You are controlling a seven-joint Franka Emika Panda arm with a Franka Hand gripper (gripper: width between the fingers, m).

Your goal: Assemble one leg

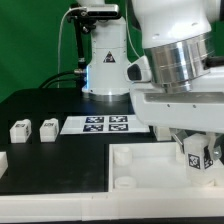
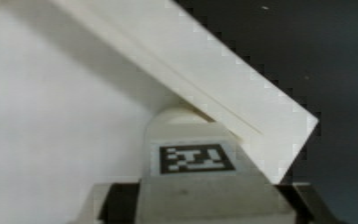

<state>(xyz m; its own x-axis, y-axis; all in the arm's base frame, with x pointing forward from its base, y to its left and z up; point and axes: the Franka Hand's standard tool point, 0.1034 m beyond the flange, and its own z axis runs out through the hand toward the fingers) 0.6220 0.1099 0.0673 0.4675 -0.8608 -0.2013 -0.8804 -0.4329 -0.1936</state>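
Observation:
My gripper (image 1: 197, 146) is shut on a leg (image 1: 193, 154), a small white block with a black-and-white tag, and holds it upright over the right part of the large white tray (image 1: 140, 178). In the wrist view the leg (image 2: 197, 150) sits between the dark fingers (image 2: 117, 203), tag face towards the camera, its far end close to the tray's raised rim (image 2: 220, 75). I cannot tell whether the leg touches the tray. Two more legs (image 1: 20, 130) (image 1: 48, 127) stand on the black table at the exterior view's left.
The marker board (image 1: 100, 124) lies on the table behind the tray. A white part (image 1: 3, 160) shows at the exterior view's left edge. The robot base (image 1: 105, 60) stands at the back.

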